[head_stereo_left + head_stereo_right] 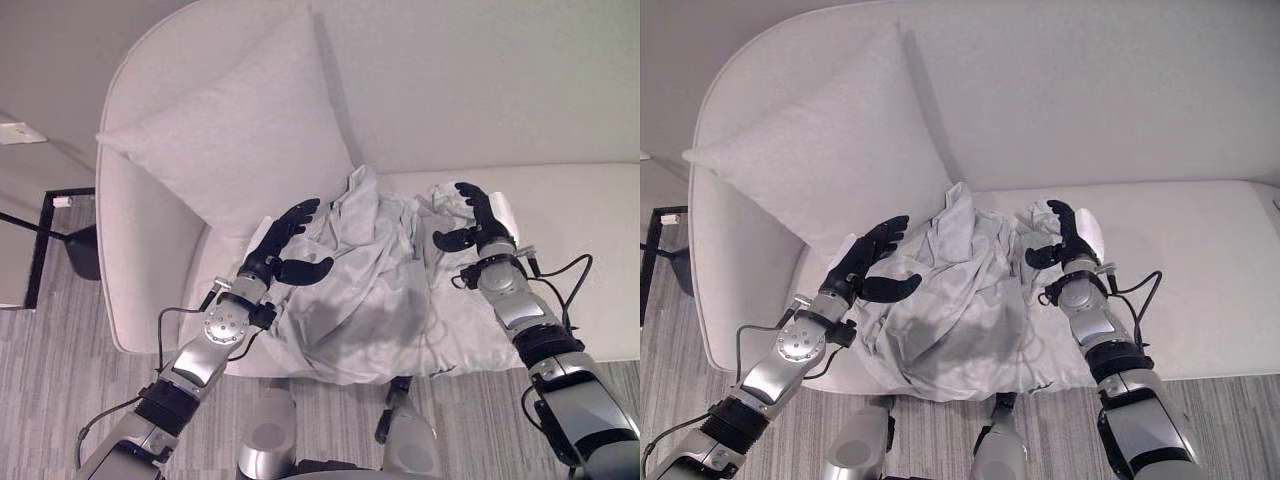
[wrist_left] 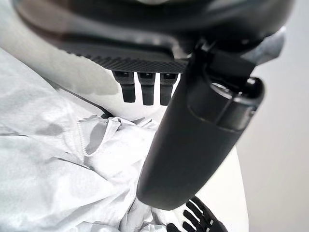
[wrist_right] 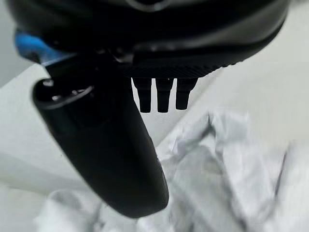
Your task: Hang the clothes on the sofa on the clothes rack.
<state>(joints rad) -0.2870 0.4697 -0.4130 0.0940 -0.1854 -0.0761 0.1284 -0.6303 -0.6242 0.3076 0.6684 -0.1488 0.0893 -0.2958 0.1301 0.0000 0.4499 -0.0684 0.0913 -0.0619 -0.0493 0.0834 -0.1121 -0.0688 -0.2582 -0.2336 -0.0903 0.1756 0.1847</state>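
Observation:
A crumpled pale grey garment (image 1: 365, 285) lies in a heap on the white sofa's seat (image 1: 570, 210), spilling over the front edge. My left hand (image 1: 280, 250) hovers over the garment's left side, open, fingers straight and thumb out. My right hand (image 1: 478, 222) hangs above the garment's right side, also open, thumb pointing inward. In the left wrist view the garment (image 2: 58, 179) spreads beyond the straight fingers (image 2: 147, 89); the right wrist view shows the cloth (image 3: 227, 164) past its fingers (image 3: 163, 96). Neither hand holds cloth.
A large white cushion (image 1: 235, 125) leans in the sofa's left corner behind the garment. The sofa's curved arm (image 1: 130, 270) bounds the left side. A dark-framed stand (image 1: 45, 235) sits on the carpet to the left. The seat to the right is bare.

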